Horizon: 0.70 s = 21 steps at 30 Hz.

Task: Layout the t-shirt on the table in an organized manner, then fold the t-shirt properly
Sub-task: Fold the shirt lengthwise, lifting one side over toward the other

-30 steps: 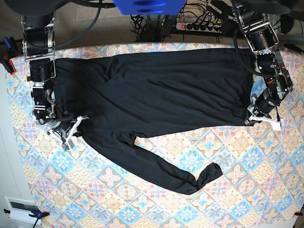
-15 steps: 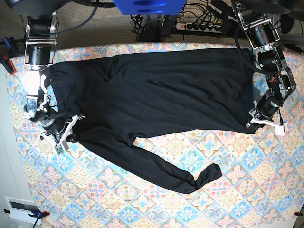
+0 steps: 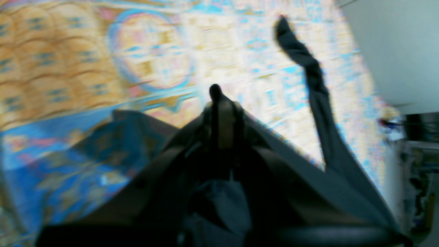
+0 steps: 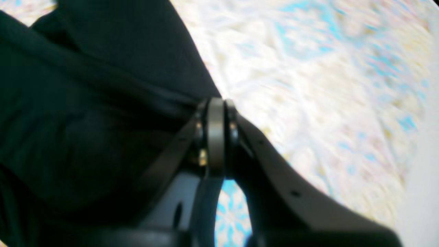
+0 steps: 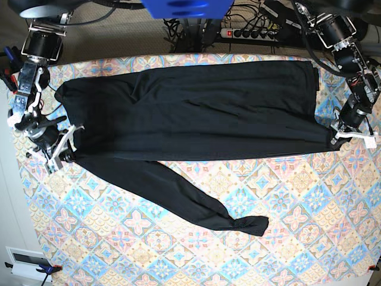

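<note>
The table [image 5: 196,250], covered in a diamond-tiled cloth, was spanned by the black t-shirt [image 5: 196,113], stretched taut with one long sleeve [image 5: 178,196] trailing loose. Each end of one edge was pinched by clenched jaws: left gripper [image 5: 340,132], right gripper [image 5: 66,143]. The soft, light fabric was judged limp, best gripped at edges.

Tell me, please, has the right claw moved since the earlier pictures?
Yes. The right claw, shut on the t-shirt, moved outward toward the table edge on the base view's left.
</note>
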Motion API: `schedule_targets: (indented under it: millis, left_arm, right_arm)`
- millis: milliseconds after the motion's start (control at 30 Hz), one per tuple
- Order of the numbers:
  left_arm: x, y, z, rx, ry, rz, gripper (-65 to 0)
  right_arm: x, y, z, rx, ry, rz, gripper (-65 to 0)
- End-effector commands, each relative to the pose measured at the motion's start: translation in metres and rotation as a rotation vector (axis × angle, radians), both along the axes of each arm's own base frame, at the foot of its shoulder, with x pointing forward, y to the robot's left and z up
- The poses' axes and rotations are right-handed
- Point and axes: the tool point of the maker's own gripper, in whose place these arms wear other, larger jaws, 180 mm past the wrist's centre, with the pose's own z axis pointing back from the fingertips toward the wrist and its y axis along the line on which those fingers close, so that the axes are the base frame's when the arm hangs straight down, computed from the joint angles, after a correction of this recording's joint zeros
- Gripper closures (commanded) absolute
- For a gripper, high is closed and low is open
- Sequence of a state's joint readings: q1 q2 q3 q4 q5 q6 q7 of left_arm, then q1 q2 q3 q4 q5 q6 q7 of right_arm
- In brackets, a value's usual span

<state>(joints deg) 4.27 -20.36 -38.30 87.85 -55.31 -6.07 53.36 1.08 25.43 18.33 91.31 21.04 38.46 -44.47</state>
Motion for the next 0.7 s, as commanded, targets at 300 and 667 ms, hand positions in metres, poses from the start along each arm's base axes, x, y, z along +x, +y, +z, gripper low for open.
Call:
schedule_targets:
  millis: [300, 667]
  left_arm:
    - [-0.029, 0.003, -0.016, 0.013, 0.056, -0.002, 0.0]
    - [-0.063, 0.003, -0.035, -0.015, 0.132, -0.008, 0.0]
  right_arm:
    - [-0.034, 0.007, 0.005, -0.044, -0.008, 0.047, 0.0]
    - [-0.069, -0.025, 0.001, -0.079, 0.029, -0.037, 0.0]
